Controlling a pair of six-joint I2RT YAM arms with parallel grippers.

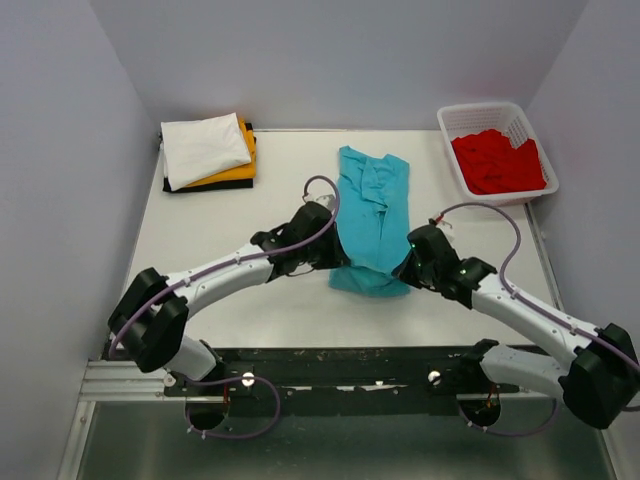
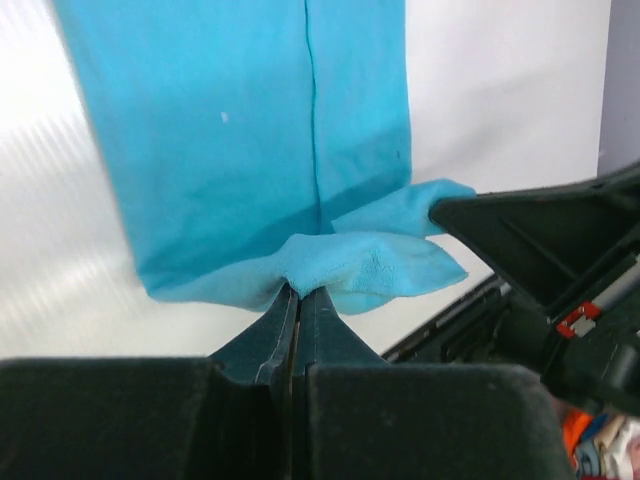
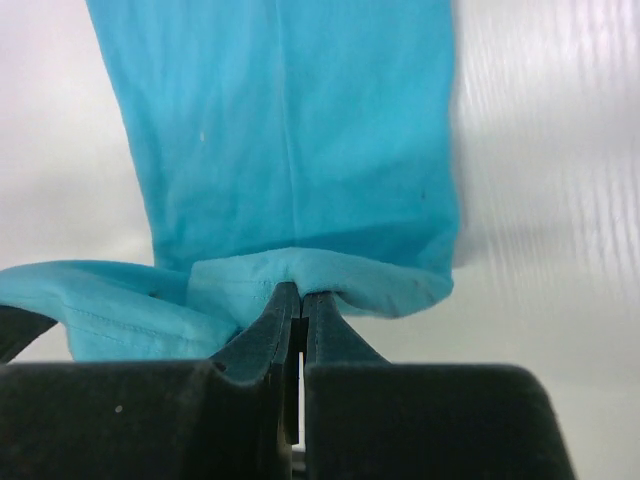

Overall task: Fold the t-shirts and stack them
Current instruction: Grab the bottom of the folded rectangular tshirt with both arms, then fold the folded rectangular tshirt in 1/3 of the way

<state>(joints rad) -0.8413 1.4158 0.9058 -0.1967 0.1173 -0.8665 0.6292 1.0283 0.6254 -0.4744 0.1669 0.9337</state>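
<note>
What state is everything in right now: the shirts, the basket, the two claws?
teal shirt: folded into a long strip, near end pinched.
left gripper: shut on the teal shirt.
right gripper: shut on the teal shirt.
white shirt: folded, top of the pile.
orange shirt: folded, under the white.
black shirt: folded, bottom.
basket: upright, partly filled.
red shirt: crumpled in the basket.

So the white table [image 1: 220, 225] has three things sitting on it. The teal t-shirt [image 1: 372, 215] lies lengthwise around the middle, with its near end bunched up. Back and to the left of it is a folded stack [image 1: 205, 150], with the black t-shirt [image 1: 205, 186] on the bottom touching the table. Back and to the right of it is a white lattice basket [image 1: 480, 108].
</note>
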